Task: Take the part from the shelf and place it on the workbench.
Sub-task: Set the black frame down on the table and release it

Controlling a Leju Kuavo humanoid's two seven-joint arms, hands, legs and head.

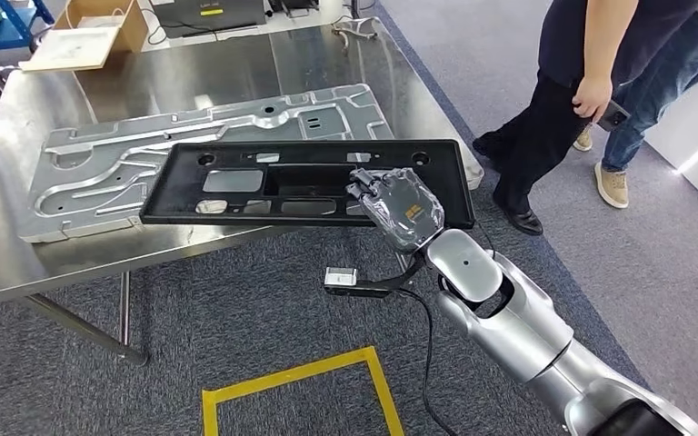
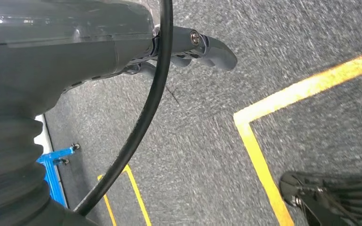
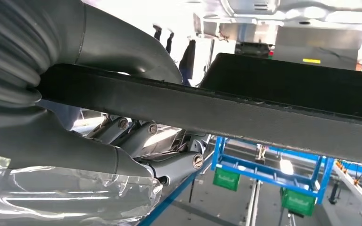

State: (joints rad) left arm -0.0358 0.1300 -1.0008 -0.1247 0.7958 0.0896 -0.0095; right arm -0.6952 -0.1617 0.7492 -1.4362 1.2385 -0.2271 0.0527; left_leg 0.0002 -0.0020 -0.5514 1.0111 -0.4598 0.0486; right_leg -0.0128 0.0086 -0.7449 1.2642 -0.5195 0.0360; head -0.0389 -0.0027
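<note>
The part is a long black plastic panel (image 1: 264, 182) with several cut-outs. It is level over the steel workbench (image 1: 18, 263), across a silver stamped metal plate (image 1: 100, 173). I cannot tell if it touches the plate. My right hand (image 1: 398, 207) grips the panel's near right edge, which juts past the bench's front edge. In the right wrist view the panel's edge (image 3: 264, 117) runs between the thumb (image 3: 122, 42) and the fingers (image 3: 136, 136). My left hand (image 2: 188, 47) hangs over grey carpet and holds nothing.
A person (image 1: 591, 73) stands to the right of the bench, with another's legs (image 1: 636, 136) beside them. A cardboard box (image 1: 100, 27) sits at the bench's far end. Yellow floor tape (image 1: 300, 377) marks a square in front of the bench.
</note>
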